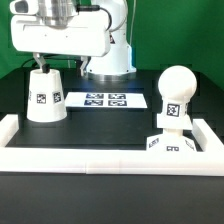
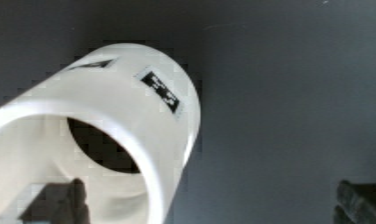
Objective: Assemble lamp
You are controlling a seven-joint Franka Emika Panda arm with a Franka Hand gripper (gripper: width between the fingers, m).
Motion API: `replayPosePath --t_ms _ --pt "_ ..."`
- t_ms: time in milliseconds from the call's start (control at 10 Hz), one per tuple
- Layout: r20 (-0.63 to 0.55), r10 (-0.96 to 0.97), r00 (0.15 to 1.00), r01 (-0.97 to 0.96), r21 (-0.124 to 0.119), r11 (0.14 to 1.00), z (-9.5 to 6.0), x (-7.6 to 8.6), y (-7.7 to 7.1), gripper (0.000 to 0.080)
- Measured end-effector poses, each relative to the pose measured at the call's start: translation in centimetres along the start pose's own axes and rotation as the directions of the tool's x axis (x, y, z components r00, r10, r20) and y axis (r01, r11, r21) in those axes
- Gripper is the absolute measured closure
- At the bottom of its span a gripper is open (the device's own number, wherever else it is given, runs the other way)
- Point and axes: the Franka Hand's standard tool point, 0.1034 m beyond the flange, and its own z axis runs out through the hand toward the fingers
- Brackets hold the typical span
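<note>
The white tapered shade (image 1: 43,98) stands on the black table at the exterior view's left, tag facing front. It fills the left half of the wrist view (image 2: 114,110), its open end with a dark hole toward the camera. My gripper (image 1: 40,62) hangs just above the shade's top and is open and empty (image 2: 210,203). One dark finger (image 2: 57,200) shows over the shade's opening, the other (image 2: 363,200) over bare table beside it. The ball-shaped bulb (image 1: 177,85) stands upright on the low square base (image 1: 167,145) at the exterior view's right.
The marker board (image 1: 105,99) lies flat on the table between the shade and the bulb. A white rim (image 1: 90,158) borders the table at the front and sides. The arm's white base (image 1: 108,55) stands behind the marker board.
</note>
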Motion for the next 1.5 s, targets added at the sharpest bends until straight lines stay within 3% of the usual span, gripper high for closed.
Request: replayPosePath --t_ms 500,600,700,800,900,1000,1100,1500 --pt "0.017 -0.005 1.000 0.005 -0.023 1.000 1.6 -0.4 0.3 0.0101" --pt "0.020 -0.005 1.000 0.006 -0.025 1.000 1.7 -0.4 0.4 0.0225" --pt "0.020 -0.005 1.000 0.006 -0.025 1.000 1.7 -0.4 0.4 0.0225" --pt "0.021 -0.005 1.000 0.006 -0.026 1.000 1.8 -0.5 0.4 0.0399" --pt "0.022 -0.005 1.000 0.006 -0.026 1.000 1.8 -0.5 0.4 0.0399" --pt "0.023 -0.005 1.000 0.006 -0.027 1.000 1.9 -0.5 0.4 0.0582" --pt "0.023 -0.005 1.000 0.006 -0.027 1.000 1.9 -0.5 0.4 0.0712" --pt "0.021 -0.006 1.000 0.007 -0.026 1.000 1.8 -0.4 0.3 0.0755"
